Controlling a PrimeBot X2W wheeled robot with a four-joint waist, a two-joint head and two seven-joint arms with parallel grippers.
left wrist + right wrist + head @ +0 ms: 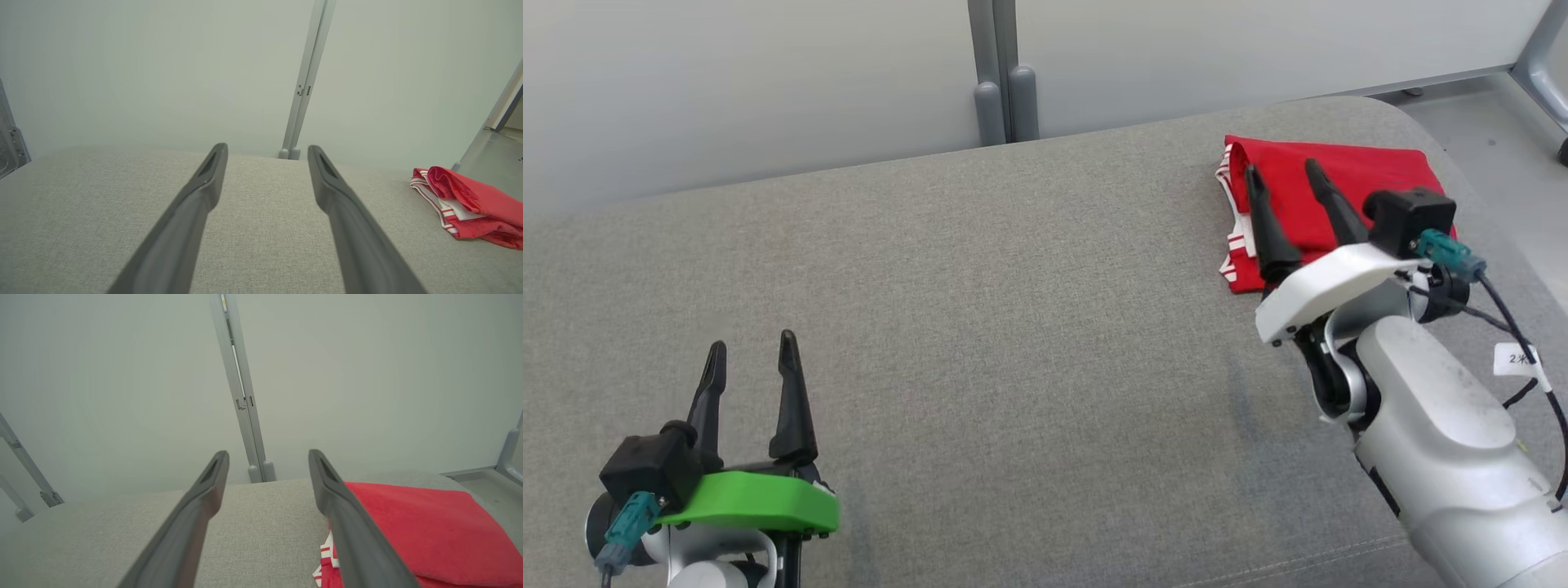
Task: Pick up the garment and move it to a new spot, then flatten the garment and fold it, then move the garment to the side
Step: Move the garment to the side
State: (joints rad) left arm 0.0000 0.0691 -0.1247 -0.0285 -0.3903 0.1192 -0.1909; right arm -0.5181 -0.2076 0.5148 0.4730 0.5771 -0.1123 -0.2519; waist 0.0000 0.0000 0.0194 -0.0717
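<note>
My right tool (1281, 167) stood wide open and empty, its fingers (1264, 220) above the left edge of the folded red garment (1372, 167); whether they touched the cloth I could not tell. My left tool (752, 341) was just as wide open, holding nothing, well apart from it. The garment, white-striped at its edge, lay at the grey cushion's (1013, 286) far right corner.

Soft, even light fills all three views, bright without glare, and the pale wall (727, 90) looks flat and washed out. On the grey bench (1013, 327) a faint shadow lies just left of the right arm (1437, 408). In the wrist views the near fingers (171, 245) blur toward the bottom edge, and the post (241, 396) leans with wide-angle distortion.
</note>
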